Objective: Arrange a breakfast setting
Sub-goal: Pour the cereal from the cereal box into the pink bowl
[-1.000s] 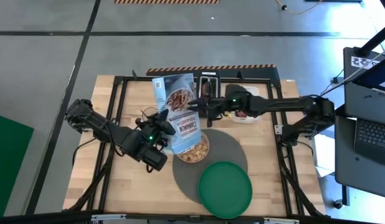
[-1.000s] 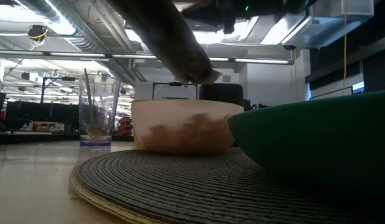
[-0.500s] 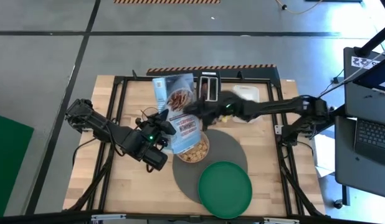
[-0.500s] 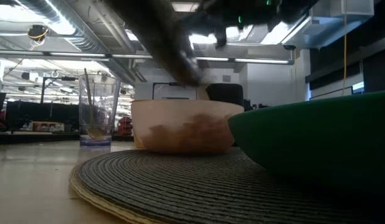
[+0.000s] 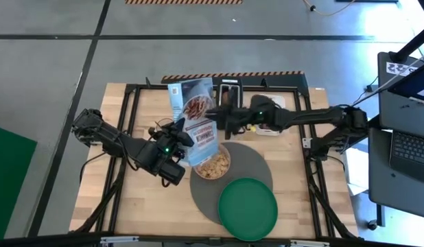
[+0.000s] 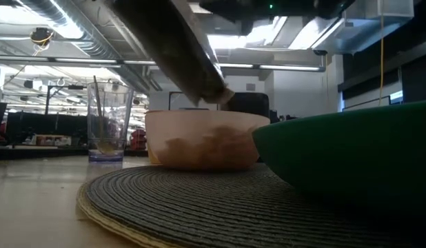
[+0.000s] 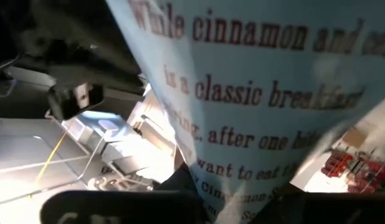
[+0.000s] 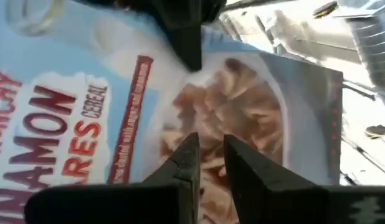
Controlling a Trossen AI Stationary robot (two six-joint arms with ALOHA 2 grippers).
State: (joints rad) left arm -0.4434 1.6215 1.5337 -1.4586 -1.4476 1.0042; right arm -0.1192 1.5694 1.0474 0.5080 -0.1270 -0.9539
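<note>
A light-blue cereal box (image 5: 197, 122) hangs tilted over the pinkish bowl (image 5: 213, 165), which holds cereal. The bowl stands on the round grey placemat (image 5: 256, 165), next to the green plate (image 5: 248, 208). In the low view the box's lower end (image 6: 211, 88) is just above the bowl's rim (image 6: 203, 116). My left gripper (image 5: 179, 138) is shut on the box. My right gripper (image 5: 223, 119) is partly open beside the box's front face (image 8: 199, 106). No bagel or apple shows. My left gripper holds the cereal box by its left long edge (image 5: 183, 136), about halfway along. It comes level from the table's left. The left wrist view shows the box's printed back (image 7: 261, 93). The box is lifted clear and tilted, its lower end over the bowl. My right gripper's partly open fingers (image 8: 187, 163) point at the box's front face; I cannot tell whether they touch it.
A black toaster (image 5: 230, 96) stands at the far edge. My right arm partly covers a white tray (image 5: 272, 103). A clear glass (image 6: 109, 124) with a thin handle in it stands left of the bowl in the low view. Bare wood lies at the near left (image 5: 130, 206).
My right gripper swung toward the table's near-left along the box, then went back toward the far edge. The box's lower end shifted a little above the bowl. My left gripper kept its hold.
</note>
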